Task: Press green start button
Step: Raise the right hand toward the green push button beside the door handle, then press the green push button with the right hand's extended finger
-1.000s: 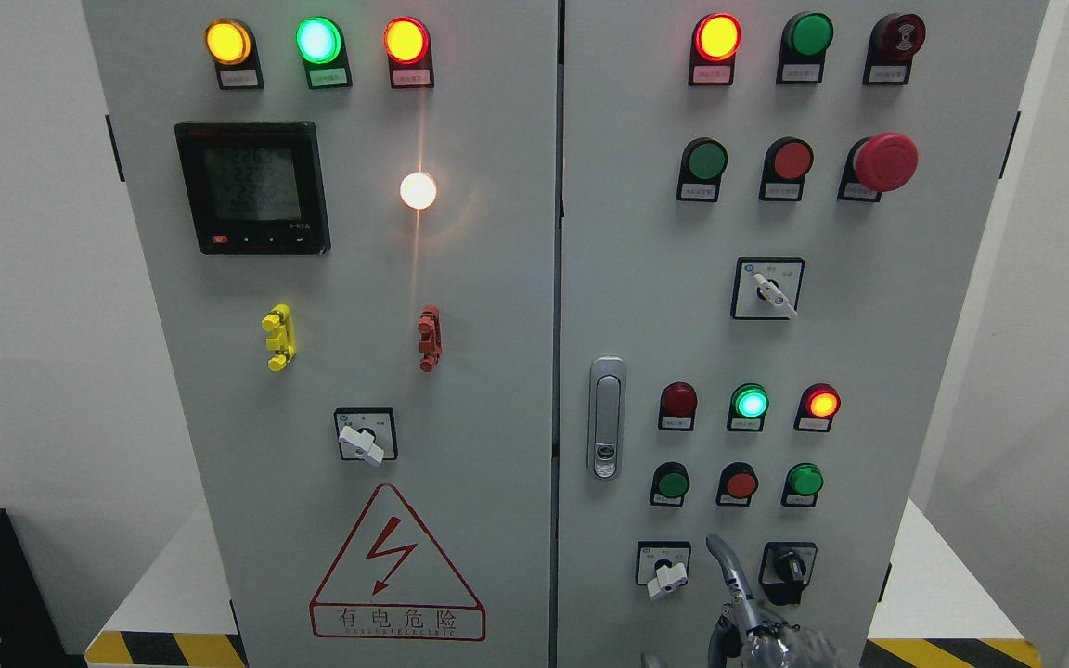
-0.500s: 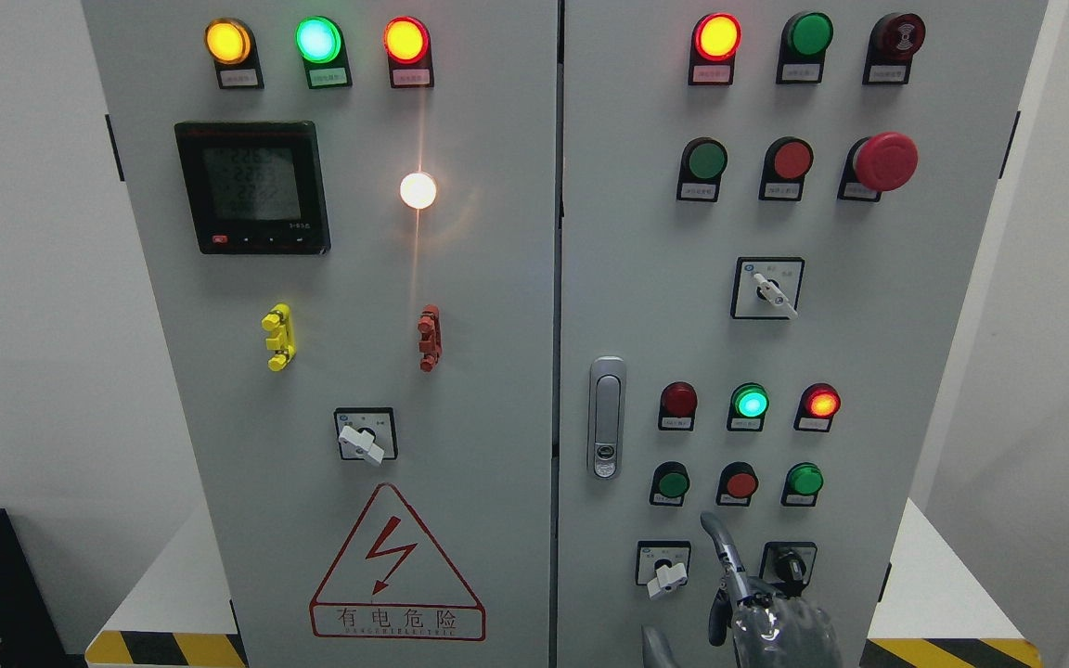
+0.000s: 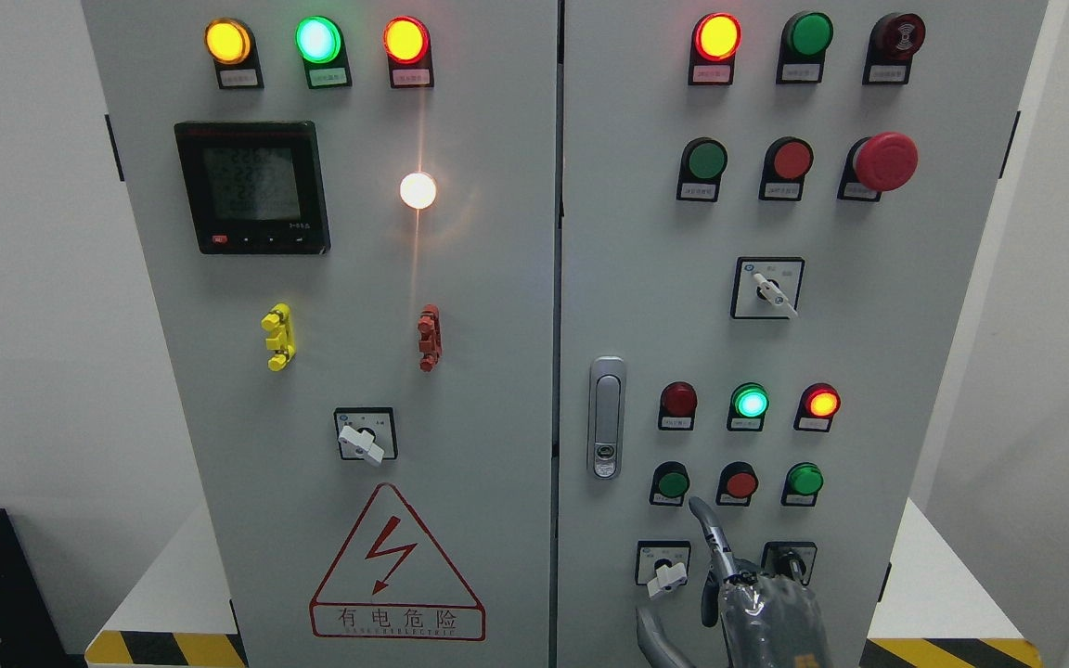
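Note:
A grey control cabinet (image 3: 497,278) fills the head view. On its right door, the low row of push buttons has a green button (image 3: 673,483) at the left, a red button (image 3: 740,483) in the middle and another green button (image 3: 805,480) at the right. My right hand (image 3: 757,603) rises from the bottom edge with its index finger (image 3: 706,529) stretched up and to the left and the other fingers curled. The fingertip is just below the gap between the left green button and the red button. The left arm is out of view.
Two rotary switches (image 3: 666,575) (image 3: 787,561) sit beside the hand. Two of three indicator lamps (image 3: 751,403) glow above the button row. A door handle (image 3: 606,417) is to the left. Higher up are a green button (image 3: 707,160), a red mushroom stop (image 3: 885,161) and a selector switch (image 3: 769,289).
My right hand has risen and moved a little left. The index fingertip went from beside the rotary switches up to just under the low button row.

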You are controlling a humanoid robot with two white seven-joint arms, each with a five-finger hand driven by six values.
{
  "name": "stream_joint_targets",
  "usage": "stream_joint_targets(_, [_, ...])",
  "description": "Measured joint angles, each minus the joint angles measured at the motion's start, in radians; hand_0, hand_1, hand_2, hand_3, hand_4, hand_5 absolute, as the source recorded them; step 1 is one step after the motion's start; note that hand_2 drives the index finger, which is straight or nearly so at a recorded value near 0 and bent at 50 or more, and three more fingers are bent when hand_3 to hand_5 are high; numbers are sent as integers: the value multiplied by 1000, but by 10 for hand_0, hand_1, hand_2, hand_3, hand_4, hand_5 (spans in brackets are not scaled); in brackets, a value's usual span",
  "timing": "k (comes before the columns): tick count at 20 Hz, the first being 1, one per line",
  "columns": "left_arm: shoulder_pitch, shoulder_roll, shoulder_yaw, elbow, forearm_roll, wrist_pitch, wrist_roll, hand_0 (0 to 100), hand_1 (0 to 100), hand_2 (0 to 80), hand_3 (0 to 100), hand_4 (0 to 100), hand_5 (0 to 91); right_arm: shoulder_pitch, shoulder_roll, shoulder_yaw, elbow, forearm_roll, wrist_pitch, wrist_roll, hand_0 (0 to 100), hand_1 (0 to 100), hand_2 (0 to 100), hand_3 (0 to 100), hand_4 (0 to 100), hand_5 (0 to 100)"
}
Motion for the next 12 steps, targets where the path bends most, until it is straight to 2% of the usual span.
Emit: stream_joint_targets(12, [0, 0, 0, 0, 0, 0, 0, 120, 556, 0, 0, 0, 0, -60, 2, -3, 78, 5, 0, 4, 357, 331, 0, 896, 857, 1000])
